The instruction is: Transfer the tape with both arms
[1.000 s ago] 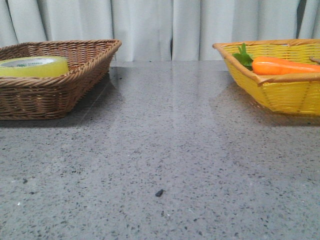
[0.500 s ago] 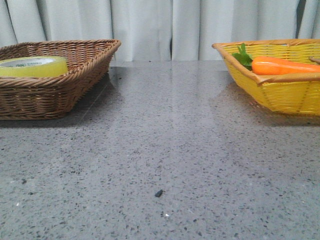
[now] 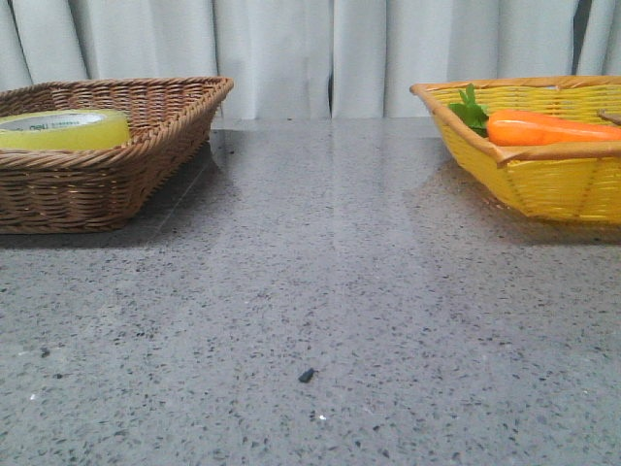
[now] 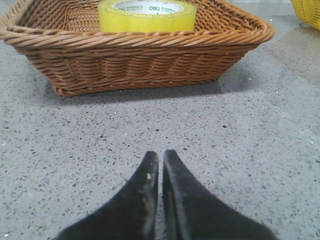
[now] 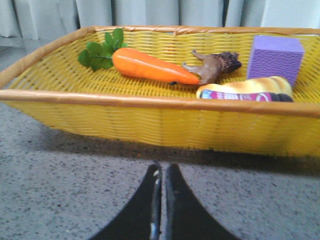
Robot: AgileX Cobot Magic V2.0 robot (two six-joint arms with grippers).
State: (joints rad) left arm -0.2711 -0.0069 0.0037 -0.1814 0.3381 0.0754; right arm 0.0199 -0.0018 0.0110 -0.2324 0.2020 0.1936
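Front view: the tape lies in the brown basket at left; a carrot lies in the yellow basket at right.

Left wrist view: the left gripper, fingers together, faces the brown basket.

Right wrist view: the right gripper, fingers together, faces the yellow basket.

Pale curtains behind speckled table

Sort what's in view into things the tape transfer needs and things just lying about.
Needed: tape in the brown basket; left gripper and right gripper, jaws together.

Lying about: yellow basket, carrot, toy lion, purple block, striped tube-like item.
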